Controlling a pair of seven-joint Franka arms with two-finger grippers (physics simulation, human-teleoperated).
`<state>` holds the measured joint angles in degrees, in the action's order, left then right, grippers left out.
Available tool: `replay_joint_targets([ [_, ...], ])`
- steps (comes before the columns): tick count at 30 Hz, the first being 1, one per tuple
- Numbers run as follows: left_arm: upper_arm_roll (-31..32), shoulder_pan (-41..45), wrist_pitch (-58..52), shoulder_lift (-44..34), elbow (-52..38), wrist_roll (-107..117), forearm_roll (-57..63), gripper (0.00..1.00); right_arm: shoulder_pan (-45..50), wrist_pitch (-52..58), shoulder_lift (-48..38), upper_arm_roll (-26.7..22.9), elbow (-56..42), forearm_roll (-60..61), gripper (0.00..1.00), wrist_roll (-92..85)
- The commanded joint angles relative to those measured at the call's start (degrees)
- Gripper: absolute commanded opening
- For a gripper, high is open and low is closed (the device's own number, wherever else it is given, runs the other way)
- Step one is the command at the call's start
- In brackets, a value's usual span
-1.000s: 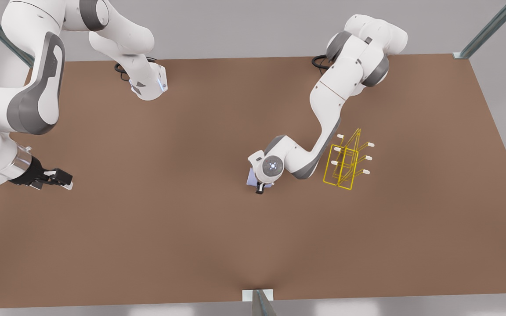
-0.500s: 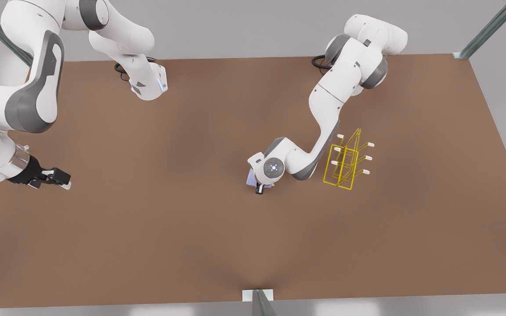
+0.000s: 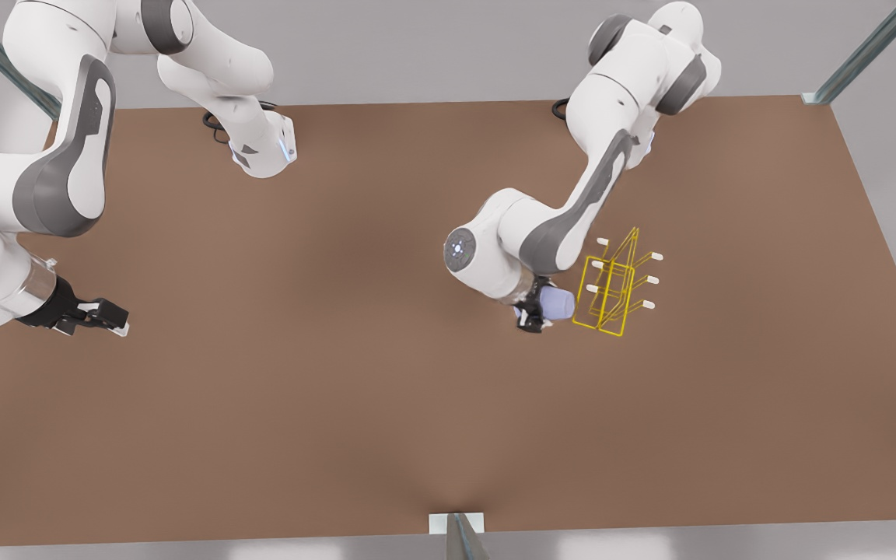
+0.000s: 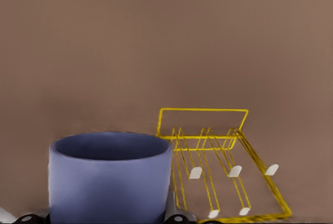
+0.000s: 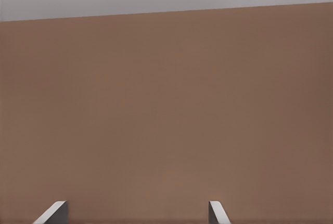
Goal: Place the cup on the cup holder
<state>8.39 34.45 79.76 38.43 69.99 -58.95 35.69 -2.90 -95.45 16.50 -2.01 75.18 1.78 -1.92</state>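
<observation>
Lavender-blue cup is lying on its side in your left gripper, which is squeezing it tight, just at 9 o'clock of the yellow cup holder on the brown table. You are seeing your right gripper waiting at the table's 9 o'clock edge, fingers spread apart and holding nothing.

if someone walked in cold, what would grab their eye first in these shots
First, the lavender-blue cup gripped by the left gripper, lying sideways right beside the yellow wire cup holder on the front view's right. Next, the holder's white-tipped pegs just beyond the cup's rim in the left wrist view. The right gripper waits open at the front view's left edge.
</observation>
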Motion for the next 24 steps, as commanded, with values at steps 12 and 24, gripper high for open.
replay_joint_targets([
  [12, -0.21, 3.08, -26.41, 2.08, 7.26, 12.63, 27.24, 0.79, 0.09, -0.18, 0.02, -0.01, -0.03, 0.07, 1.00, 0.25],
  [24, -0.83, 3.00, -25.09, 4.90, 14.56, 23.79, 27.77, 0.79, 0.27, -0.27, 0.11, -0.01, -0.03, -0.02, 1.00, 0.25],
])
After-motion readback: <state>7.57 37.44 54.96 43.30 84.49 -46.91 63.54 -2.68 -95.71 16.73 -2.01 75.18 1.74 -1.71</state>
